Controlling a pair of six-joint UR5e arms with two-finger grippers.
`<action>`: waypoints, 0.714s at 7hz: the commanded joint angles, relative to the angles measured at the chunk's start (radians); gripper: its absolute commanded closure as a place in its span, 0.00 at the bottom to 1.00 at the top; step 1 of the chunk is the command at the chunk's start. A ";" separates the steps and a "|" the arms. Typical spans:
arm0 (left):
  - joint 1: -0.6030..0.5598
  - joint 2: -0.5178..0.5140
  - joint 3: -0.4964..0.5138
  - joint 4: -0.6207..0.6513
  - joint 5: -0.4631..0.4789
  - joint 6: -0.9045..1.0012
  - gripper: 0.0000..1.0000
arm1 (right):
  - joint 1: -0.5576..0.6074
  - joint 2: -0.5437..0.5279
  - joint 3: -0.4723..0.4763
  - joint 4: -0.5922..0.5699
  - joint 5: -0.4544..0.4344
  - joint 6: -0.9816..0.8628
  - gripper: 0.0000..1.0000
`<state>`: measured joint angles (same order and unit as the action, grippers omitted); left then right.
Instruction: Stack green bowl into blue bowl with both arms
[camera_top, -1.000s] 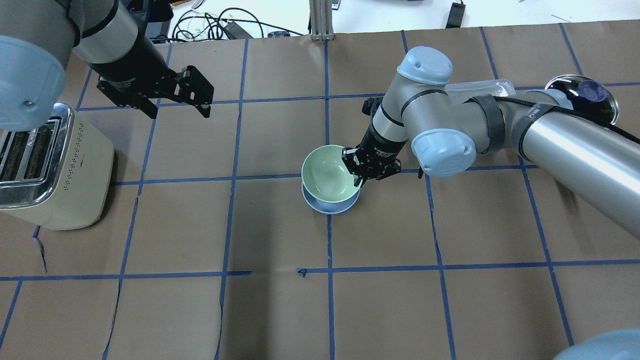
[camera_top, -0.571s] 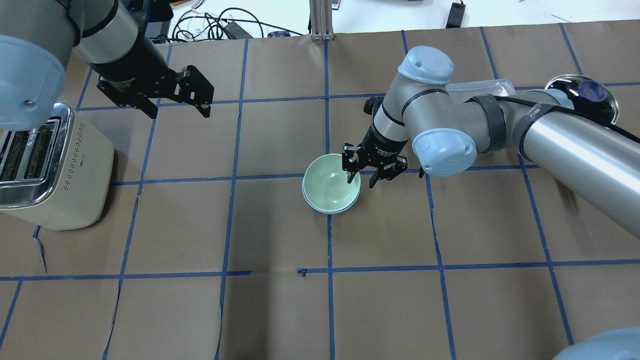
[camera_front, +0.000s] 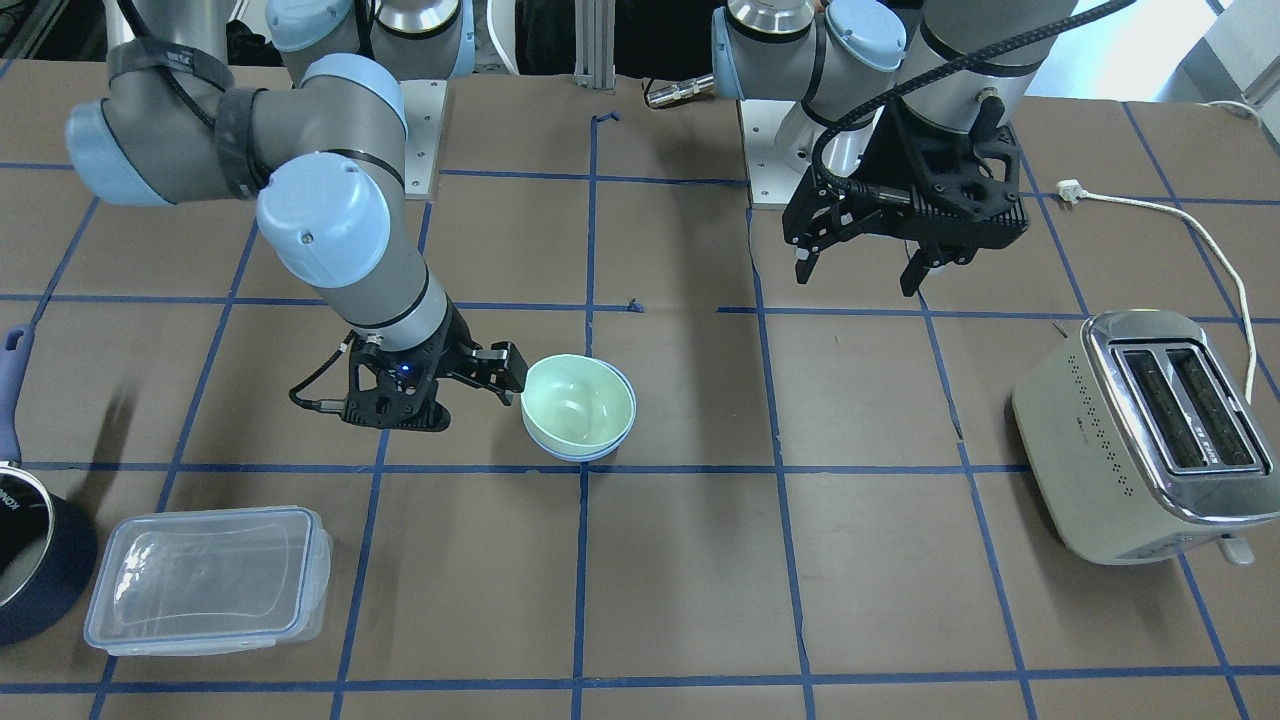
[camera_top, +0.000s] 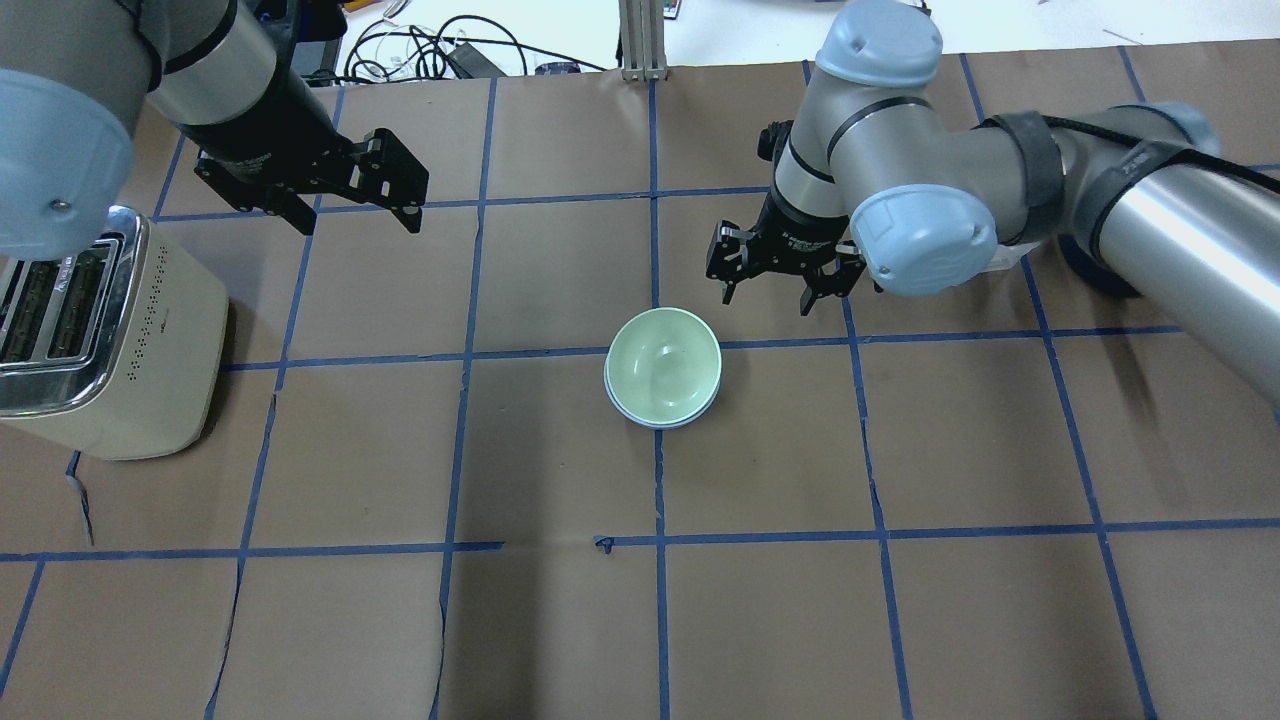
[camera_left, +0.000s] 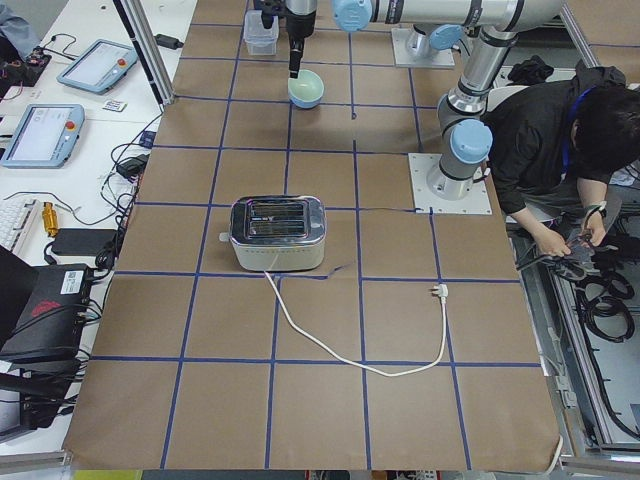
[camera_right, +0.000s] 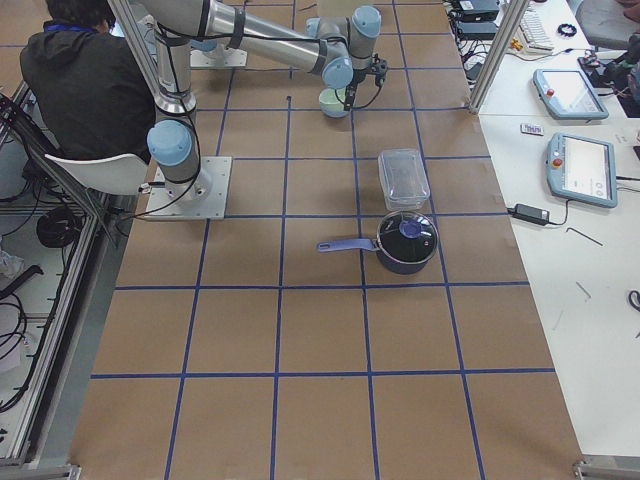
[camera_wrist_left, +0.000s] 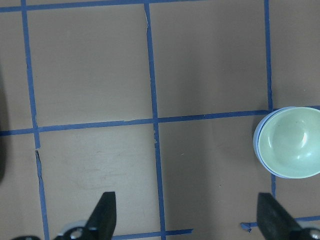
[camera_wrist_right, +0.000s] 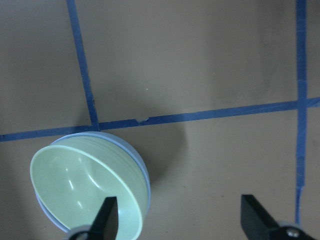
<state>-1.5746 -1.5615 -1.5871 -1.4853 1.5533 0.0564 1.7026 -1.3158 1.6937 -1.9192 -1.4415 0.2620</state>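
Two bowls, one inside the other: green bowl (camera_top: 662, 362) down in the blue bowl (camera_front: 580, 455), only a thin blue edge peeking out underneath. Both near the right pincer (camera_top: 766, 298), a bit lower than its tips and not touching them. Right pincer wide open, holding nothing. Left pincer (camera_top: 358, 225) wide open too, empty, up in the air, with the bowls well apart from it on one side and the toaster (camera_top: 110, 330) close on its other side. Looks like a finished stacking job, or very nearly. Seems to sit flat and snug, not tipped. Probably light, hard and shiny, so likely slippery and easy to push around on the brown paper table (camera_top: 900, 600). Might crack or bounce if dropped, so better to go gently. Best place to grab, if needed: the rim on the side nearest the right pincer, one finger inside and one outside, pinching the thin wall. Not the round belly, too wide and too smooth to squeeze. Careful with lifting: could pull the green one out alone, or drag the blue one up too if stuck tight.
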 joint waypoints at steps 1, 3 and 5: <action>-0.001 0.000 -0.001 0.000 0.011 0.005 0.00 | -0.043 -0.060 -0.080 0.074 -0.098 -0.007 0.00; -0.001 -0.008 0.000 0.002 0.011 -0.007 0.00 | -0.096 -0.130 -0.112 0.171 -0.100 -0.012 0.00; 0.002 0.000 0.004 0.002 0.018 -0.006 0.00 | -0.098 -0.190 -0.117 0.213 -0.097 -0.009 0.00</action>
<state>-1.5746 -1.5678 -1.5796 -1.4840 1.5682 0.0498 1.6086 -1.4722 1.5816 -1.7296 -1.5395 0.2511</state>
